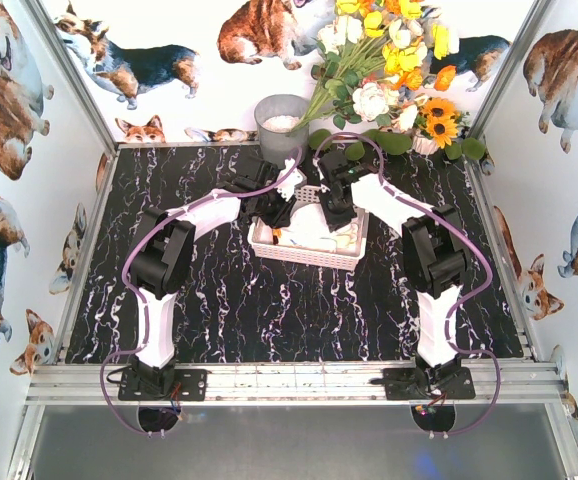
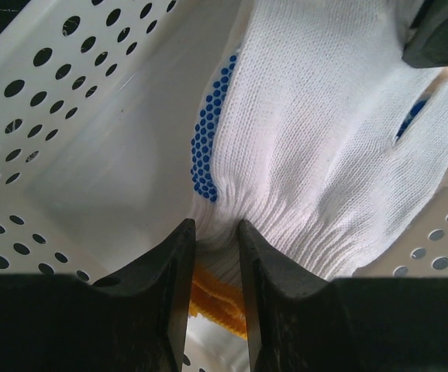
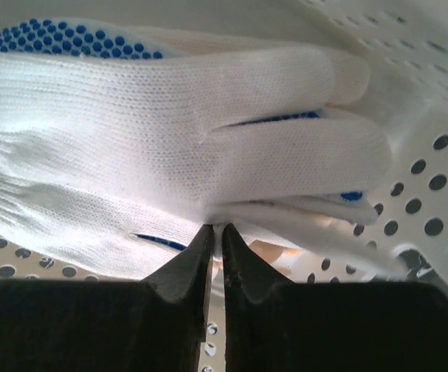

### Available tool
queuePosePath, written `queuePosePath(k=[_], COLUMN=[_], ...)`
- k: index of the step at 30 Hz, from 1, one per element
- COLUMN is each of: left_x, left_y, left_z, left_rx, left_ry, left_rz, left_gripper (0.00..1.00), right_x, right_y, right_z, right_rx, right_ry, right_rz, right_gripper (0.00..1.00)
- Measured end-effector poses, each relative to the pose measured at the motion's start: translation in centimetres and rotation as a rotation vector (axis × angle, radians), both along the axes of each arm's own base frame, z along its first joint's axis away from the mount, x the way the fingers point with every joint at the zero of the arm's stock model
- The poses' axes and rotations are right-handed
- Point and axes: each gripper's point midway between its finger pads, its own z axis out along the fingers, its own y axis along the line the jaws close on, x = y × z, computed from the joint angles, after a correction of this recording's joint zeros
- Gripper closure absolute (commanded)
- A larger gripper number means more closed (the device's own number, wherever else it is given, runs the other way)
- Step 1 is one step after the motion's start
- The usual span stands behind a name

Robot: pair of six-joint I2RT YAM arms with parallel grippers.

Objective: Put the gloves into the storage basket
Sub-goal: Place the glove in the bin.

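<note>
Gloves: the gloves are inside the basket, white backs up, with blue dots showing along the edges. The right wrist view shows more than one layer, but I can't count them. I can't tell whether they rest on the basket's floor.
Left gripper: my left gripper is narrowed onto the ribbed cuff, with the orange edge bunched just beneath. It sits low in the basket's left half.
Right gripper: my right gripper is nearly closed and nips a fold of knit by the glove fingers, towards the basket's right end.
Why held so: with an end in each gripper the glove stays stretched along the basket. I judge this makes it lie flat instead of draping over the rim.
Stage: the load is within the walls, so I reckon only the release remains.
Around: a grey bucket stands behind the basket, and flowers stand behind it to the right. The basket sits on the black marbled table.
In the way: the perforated walls sit close beside both grippers. I think the knit could cling to the tips when they open.
</note>
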Motion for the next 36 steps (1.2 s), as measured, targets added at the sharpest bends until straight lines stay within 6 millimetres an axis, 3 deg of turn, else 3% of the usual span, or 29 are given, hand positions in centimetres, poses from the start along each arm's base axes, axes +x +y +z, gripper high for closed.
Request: queuePosePath(k=[12,22,28,32,36], left_x=[0.0,0.0,0.0,0.0,0.1], left_y=[0.0,0.0,0.0,0.0,0.1], left_z=[0.0,0.0,-0.2,-0.2,-0.2], left_rx=[0.003,0.004,0.006,0.008,0.01], left_ry=[-0.004,-0.005,-0.004,-0.005,-0.008], left_rz=[-0.002,-0.004,-0.007,-0.008,-0.006], left_gripper=[0.77,0.77,0.77,0.73,0.6], right_x=[-2.4,-2.9,-3.4,-3.7,-4.0], right_y=[-0.2,-0.4,-0.2,-0.1,-0.4], right_z=[1.3,3.3,3.2,2.4,1.1], right_rx=[-0.044,-0.11,-0.115,-0.084,-0.056], right_ry=[0.088,0.077,0.09,0.119,0.153], right_rz=[-0.084,-0.124,-0.139,-0.161,-0.182], right_gripper=[0.95,0.95,0.94,0.76,0.58])
